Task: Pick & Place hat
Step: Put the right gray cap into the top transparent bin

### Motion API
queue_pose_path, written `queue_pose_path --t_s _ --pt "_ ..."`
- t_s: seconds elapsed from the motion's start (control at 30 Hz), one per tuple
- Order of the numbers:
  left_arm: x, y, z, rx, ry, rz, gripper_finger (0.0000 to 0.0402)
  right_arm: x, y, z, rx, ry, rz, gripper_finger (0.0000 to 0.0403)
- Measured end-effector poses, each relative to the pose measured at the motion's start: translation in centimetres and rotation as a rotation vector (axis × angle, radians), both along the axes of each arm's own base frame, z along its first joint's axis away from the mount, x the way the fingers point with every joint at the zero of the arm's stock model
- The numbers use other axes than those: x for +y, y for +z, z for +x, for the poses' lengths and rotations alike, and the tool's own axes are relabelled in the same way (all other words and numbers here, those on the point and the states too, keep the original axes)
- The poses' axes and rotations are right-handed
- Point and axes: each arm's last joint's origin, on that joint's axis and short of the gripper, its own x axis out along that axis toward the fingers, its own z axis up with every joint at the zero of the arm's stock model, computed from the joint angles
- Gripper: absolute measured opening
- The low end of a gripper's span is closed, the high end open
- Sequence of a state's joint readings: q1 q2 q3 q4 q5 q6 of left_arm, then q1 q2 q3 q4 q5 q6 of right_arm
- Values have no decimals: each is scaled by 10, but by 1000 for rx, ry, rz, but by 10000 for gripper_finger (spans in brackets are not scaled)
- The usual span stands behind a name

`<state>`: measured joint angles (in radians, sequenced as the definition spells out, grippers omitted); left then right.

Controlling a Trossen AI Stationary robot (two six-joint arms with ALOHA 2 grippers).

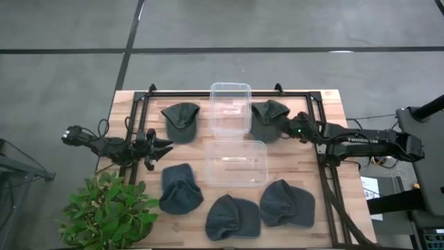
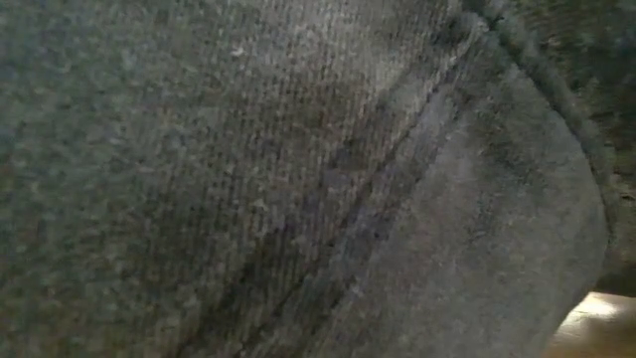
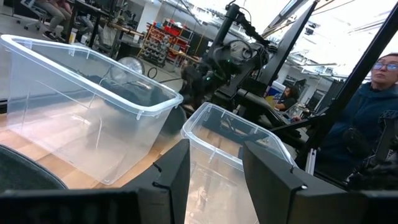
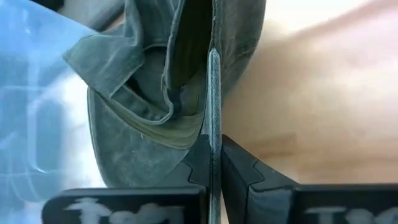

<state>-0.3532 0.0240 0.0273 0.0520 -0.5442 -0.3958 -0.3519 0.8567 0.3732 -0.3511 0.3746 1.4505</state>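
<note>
Olive-grey fabric of a hat (image 4: 155,93) is pinched at its brim between the closed fingers of the right gripper (image 4: 213,163), just beside the far clear bin (image 1: 230,105) at the table's back right. The left gripper (image 1: 161,147) is held parted and empty, facing the near clear bin (image 1: 236,163).

Light wooden table (image 1: 333,111), two clear plastic bins (image 1: 230,107) along its middle, five dark hats (image 1: 181,121) near far and near edges
</note>
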Motion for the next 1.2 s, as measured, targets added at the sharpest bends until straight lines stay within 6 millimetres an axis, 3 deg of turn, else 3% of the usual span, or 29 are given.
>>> queue_pose_path --t_s 0.37,0.73,0.93,1.2 --pt "0 0 0 3 1 9 139 -2 95 -8 238 34 -206 11" --pt "0 -2 0 12 0 13 139 -7 171 2 81 33 -422 12" --pt "0 -3 1 6 0 10 139 -17 184 33 -17 84 -462 12" --pt "0 -3 1 -9 0 4 139 -36 167 95 45 253 -376 12"
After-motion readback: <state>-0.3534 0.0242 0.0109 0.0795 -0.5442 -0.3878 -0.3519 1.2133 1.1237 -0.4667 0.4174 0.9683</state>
